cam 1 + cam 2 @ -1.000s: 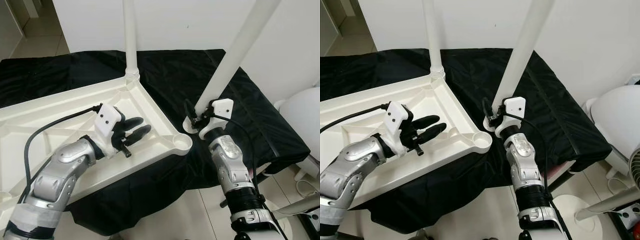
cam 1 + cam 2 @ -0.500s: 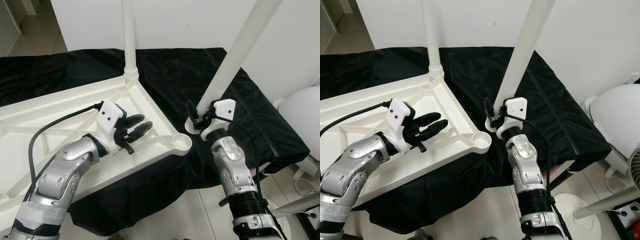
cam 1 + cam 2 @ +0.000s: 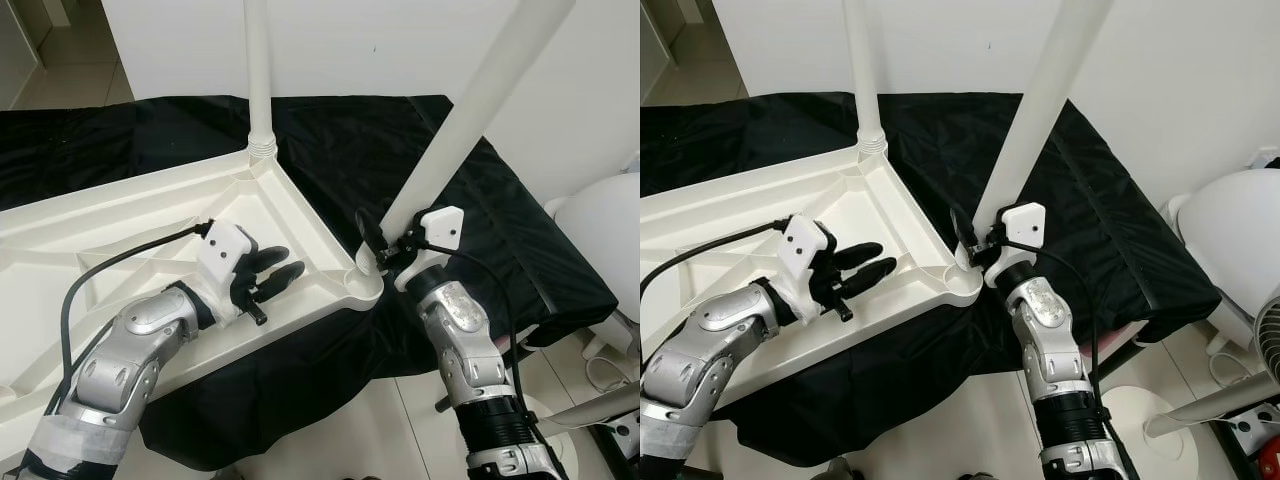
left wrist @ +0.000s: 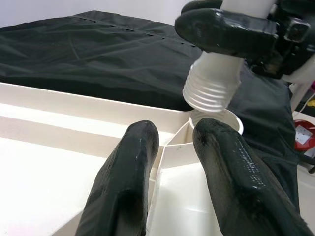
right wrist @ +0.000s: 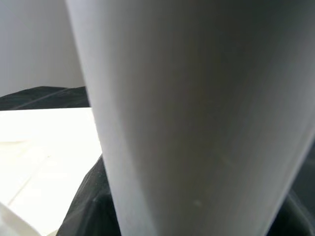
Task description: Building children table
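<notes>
Black-draped worktop [image 3: 500, 200] | right tool [image 3: 378, 243] clamps tilted leg [image 3: 470, 120] over corner socket [image 3: 366, 282] | left tool [image 3: 268, 272], fingers parted, over tabletop [image 3: 120, 220] | risk: slanted thread jams.

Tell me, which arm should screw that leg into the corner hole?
The right: its tool already grips the leg, threaded end just above the corner hole. The left tool rests open on the tabletop.

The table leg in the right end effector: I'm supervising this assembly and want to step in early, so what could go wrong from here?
The table leg is tilted while its threaded end sits just over the corner socket; it may cross-thread or jam. The right end effector grips low on a long leg, so it could pivot. The tabletop overhangs the black cloth, not gripped by the left end effector; pushing could shift it.
</notes>
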Tool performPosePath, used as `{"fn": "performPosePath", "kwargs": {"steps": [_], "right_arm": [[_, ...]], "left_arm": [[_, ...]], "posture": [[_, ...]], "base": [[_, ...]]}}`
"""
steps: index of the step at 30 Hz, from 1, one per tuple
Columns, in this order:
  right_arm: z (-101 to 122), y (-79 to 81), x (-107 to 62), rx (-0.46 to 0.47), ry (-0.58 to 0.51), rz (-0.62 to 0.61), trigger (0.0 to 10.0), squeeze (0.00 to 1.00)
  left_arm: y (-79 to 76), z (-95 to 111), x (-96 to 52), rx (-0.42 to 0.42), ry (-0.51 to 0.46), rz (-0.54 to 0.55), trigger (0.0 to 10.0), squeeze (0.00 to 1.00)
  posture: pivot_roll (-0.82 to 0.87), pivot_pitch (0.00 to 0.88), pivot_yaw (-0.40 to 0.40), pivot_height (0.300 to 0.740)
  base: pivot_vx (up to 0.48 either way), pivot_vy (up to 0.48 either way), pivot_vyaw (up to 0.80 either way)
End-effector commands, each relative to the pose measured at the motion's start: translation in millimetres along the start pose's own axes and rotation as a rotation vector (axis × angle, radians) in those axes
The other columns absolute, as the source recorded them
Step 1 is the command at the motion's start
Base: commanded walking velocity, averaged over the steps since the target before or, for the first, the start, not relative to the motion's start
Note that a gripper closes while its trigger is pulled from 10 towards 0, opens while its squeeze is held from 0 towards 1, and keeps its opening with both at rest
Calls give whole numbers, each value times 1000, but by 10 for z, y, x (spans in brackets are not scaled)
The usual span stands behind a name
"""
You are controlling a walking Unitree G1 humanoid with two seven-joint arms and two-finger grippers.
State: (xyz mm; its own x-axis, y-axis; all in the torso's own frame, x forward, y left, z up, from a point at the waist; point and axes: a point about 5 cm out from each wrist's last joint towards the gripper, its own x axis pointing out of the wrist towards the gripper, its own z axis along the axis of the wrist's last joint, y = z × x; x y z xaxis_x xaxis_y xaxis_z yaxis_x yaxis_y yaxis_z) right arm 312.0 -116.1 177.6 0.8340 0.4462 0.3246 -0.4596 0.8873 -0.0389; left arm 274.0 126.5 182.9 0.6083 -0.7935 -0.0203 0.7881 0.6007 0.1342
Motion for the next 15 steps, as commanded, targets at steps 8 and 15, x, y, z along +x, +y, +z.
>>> {"fn": "performPosePath", "kwargs": {"steps": [8, 15], "right_arm": [[-43, 60, -75, 21, 35, 88, 10000, 0], [-74, 80, -80, 29, 56, 115, 10000, 0]], "left_arm": [[-89, -19, -40, -19, 18, -65, 10000, 0], [-105, -12, -54, -10, 21, -71, 10000, 0]], "posture": [[164, 107, -53, 740], [183, 116, -57, 740]], "base": [[0, 0, 0], [0, 0, 0]]}}
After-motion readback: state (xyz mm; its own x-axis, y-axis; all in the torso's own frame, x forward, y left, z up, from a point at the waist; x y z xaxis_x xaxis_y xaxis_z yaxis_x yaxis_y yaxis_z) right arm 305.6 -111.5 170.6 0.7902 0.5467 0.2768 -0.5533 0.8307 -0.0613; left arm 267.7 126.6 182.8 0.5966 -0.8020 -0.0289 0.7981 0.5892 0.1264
